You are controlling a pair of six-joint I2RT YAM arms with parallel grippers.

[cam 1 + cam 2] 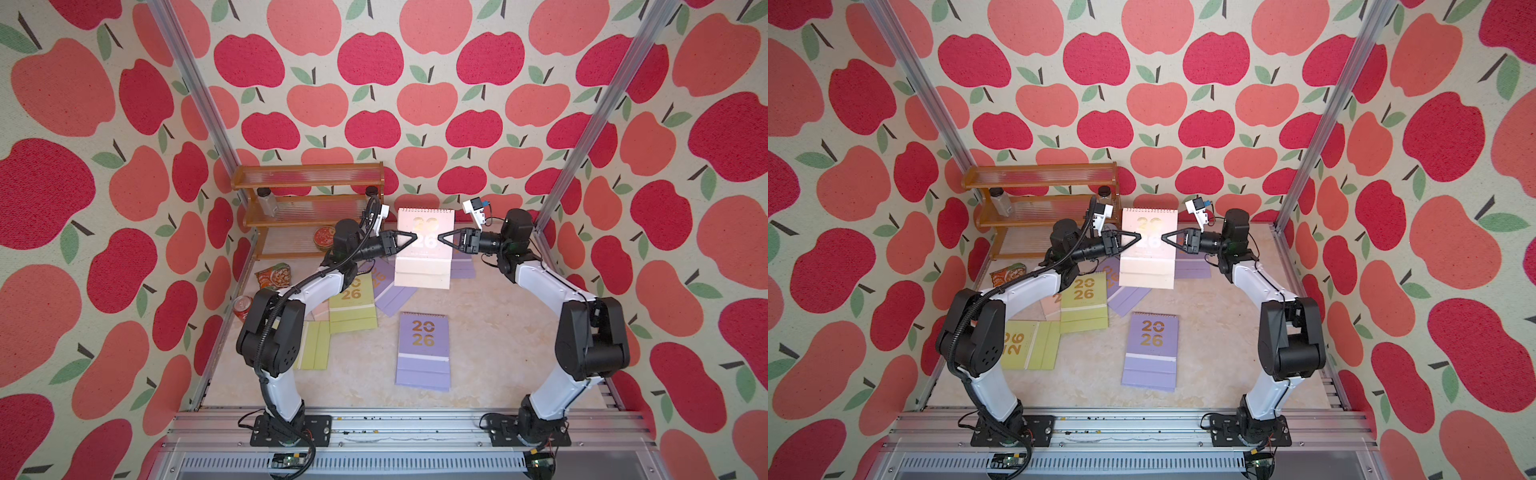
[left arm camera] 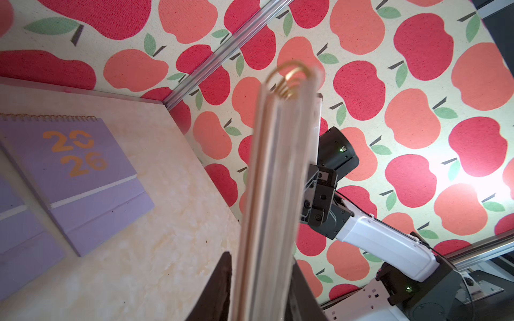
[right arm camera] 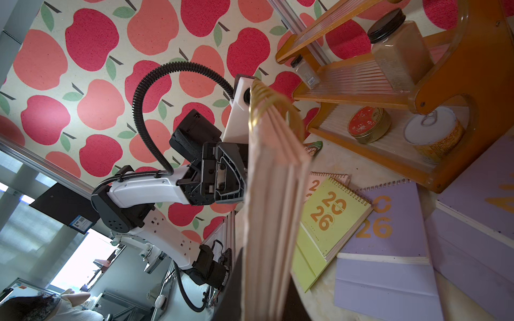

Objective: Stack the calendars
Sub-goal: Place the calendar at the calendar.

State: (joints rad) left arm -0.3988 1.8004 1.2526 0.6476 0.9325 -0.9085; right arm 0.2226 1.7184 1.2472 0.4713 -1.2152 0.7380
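Cream marbled tabletop (image 1: 490,332), enclosed by apple-print walls (image 1: 415,104). Wooden rack (image 1: 307,183) at the far left corner, bearing a jar (image 1: 267,201) and a round tin (image 1: 325,237). Snack packet (image 1: 274,276) and red can (image 1: 243,307) lie along the left wall. Pale pink calendar (image 1: 422,266) is held up toward the back, between both arms. Right gripper (image 1: 440,239) is clamped tight on its right edge. Left gripper (image 1: 413,237) has fingers (image 2: 219,289) flanking the left edge; I cannot tell whether they pinch. Lilac calendar (image 1: 423,349) lies flat, alone, at centre. Yellow-green calendars (image 1: 353,307) are partly under the left arm. More lilac ones are half hidden behind the pink, which is edge-on and blurred in both wrist views.
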